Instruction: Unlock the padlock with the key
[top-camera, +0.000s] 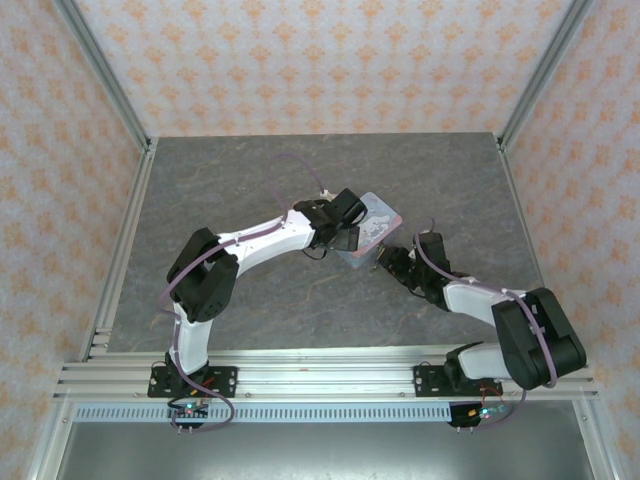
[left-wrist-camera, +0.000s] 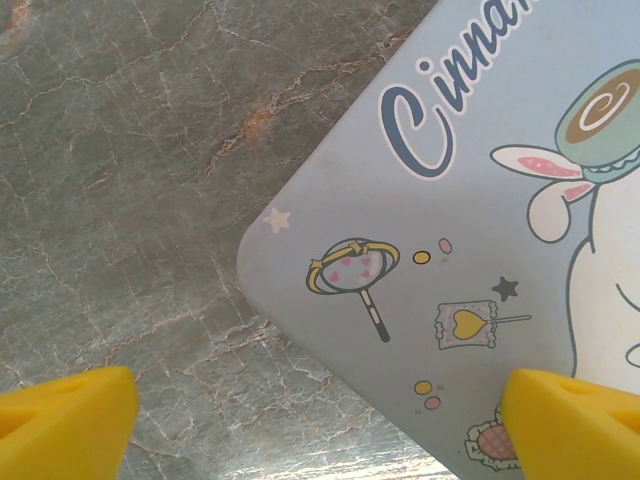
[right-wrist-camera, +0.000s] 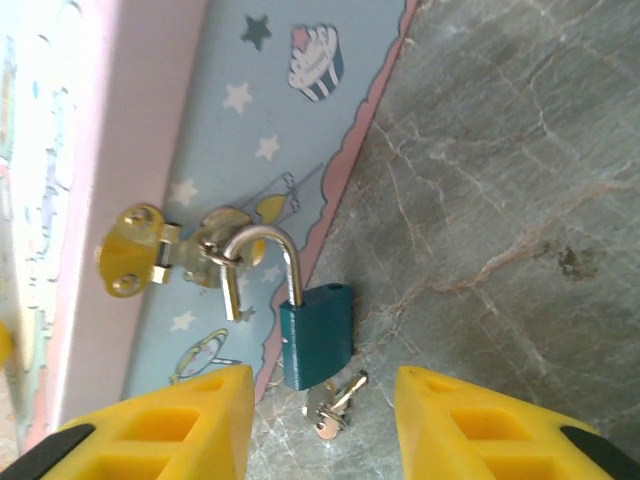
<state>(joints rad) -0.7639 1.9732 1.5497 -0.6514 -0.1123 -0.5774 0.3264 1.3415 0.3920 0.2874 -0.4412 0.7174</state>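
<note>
My left gripper (left-wrist-camera: 320, 405) gaped empty over the pastel tin (left-wrist-camera: 470, 260), my right gripper (right-wrist-camera: 322, 380) likewise facing its open padlock (right-wrist-camera: 316, 340), key (right-wrist-camera: 330, 408) inserted.

The surface (top-camera: 240, 190) is a grey slab patterned like marble, with pale and rust-coloured veins. A pastel tin (top-camera: 382, 215) lies on it just off centre, toward 2 o'clock, and is turned cornerwise. In the right wrist view, a small teal padlock (right-wrist-camera: 316, 340) hangs against the tin's side wall at its pink bottom edge. The padlock's 6 o'clock end appears to rest on the stone. A key (right-wrist-camera: 332, 405) sticks out of that end, low over the surface.
</note>
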